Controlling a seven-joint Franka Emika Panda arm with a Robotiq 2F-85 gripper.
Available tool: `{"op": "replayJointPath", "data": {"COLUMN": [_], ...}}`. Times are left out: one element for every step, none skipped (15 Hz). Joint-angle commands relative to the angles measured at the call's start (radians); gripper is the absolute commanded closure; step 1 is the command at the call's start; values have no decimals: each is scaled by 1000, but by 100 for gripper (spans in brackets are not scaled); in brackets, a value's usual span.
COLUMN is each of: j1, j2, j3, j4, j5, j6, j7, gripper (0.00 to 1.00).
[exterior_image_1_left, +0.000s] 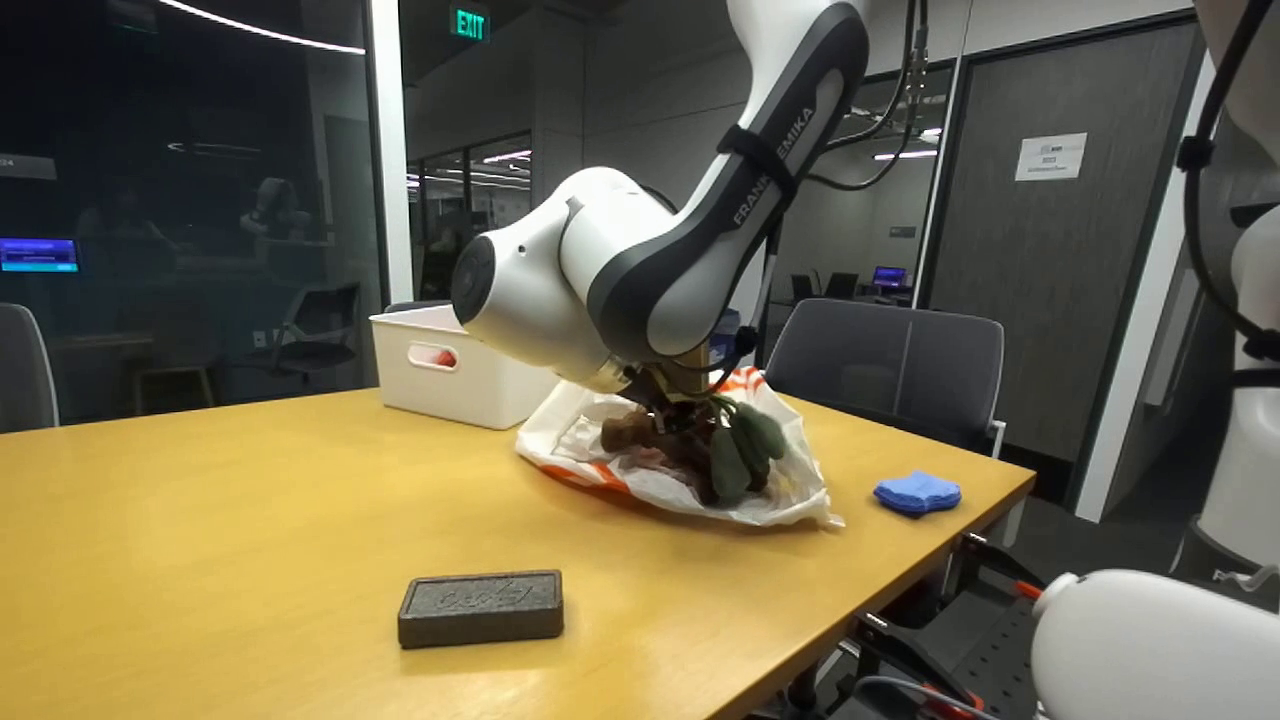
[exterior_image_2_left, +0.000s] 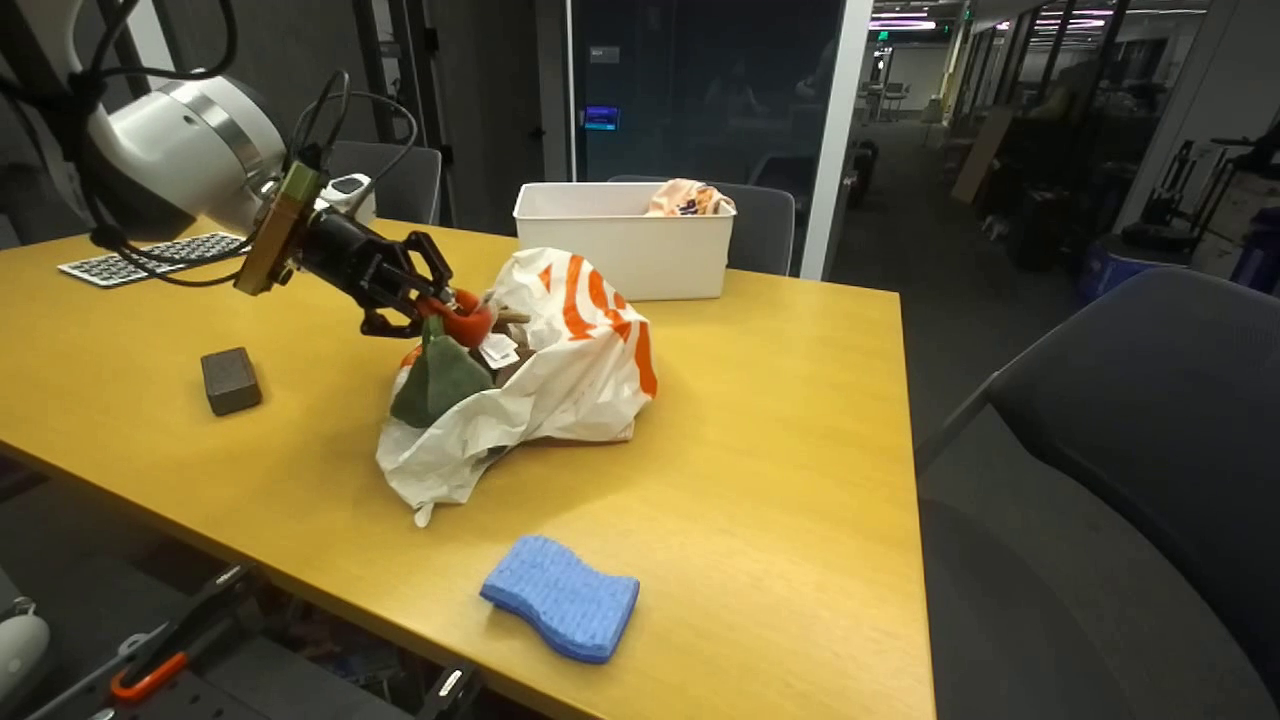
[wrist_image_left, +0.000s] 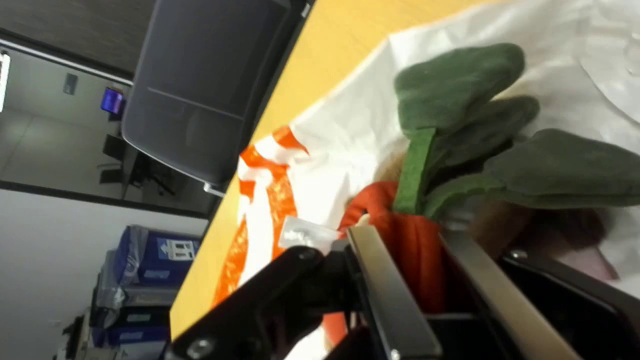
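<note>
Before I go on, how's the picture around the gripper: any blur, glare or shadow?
Wrist view: the fingers and the red plush between them look soft, slightly out of focus. In an exterior view, the dark gripper blends into the dim brown fabric below, and the dark glass shows reflections. In an exterior view, a soft shadow lies on the table by the bag.

In the wrist view the tool (wrist_image_left: 410, 234) covers part of the red plush (wrist_image_left: 417, 252); the right edge clips a green leaf (wrist_image_left: 555, 170). In an exterior view the bag (exterior_image_2_left: 590, 385) partly hides a brown thing (exterior_image_2_left: 512, 371), possibly a soft toy. Script on the dark block (exterior_image_1_left: 482, 608) is illegible.
</note>
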Motion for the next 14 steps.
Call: {"op": "replayJointPath", "data": {"j1": [-28,-30,-30,-28,-23,-19,-16,-17,-11,-9,-20,-29,-41,-50], "j2": [-13,-12,-13,-13,-14,-15,-20,-23,-22,-19,-17,-14,-11,-8], "j3": [34,34,31,26,20,15,11,8,-1,-8,-11,-14,-13,-13], "j4": [2,0,-5,-8,-10,-11,-13,-14,-10,-4,-4,-3,-3,-4], "j5": [-6,-5,-9,-12,-13,-9,-4,2,5,11,23,33,45,47], "j6": [178,223,263,284,291,284,271,262,224,188,177,173,188,209], "j7": [5,-4,-4,-6,3,9,16,24,43,56,48,44,32,22], "gripper": [96,96,95,96,96,96,96,96,96,96,96,94,60,59]}}
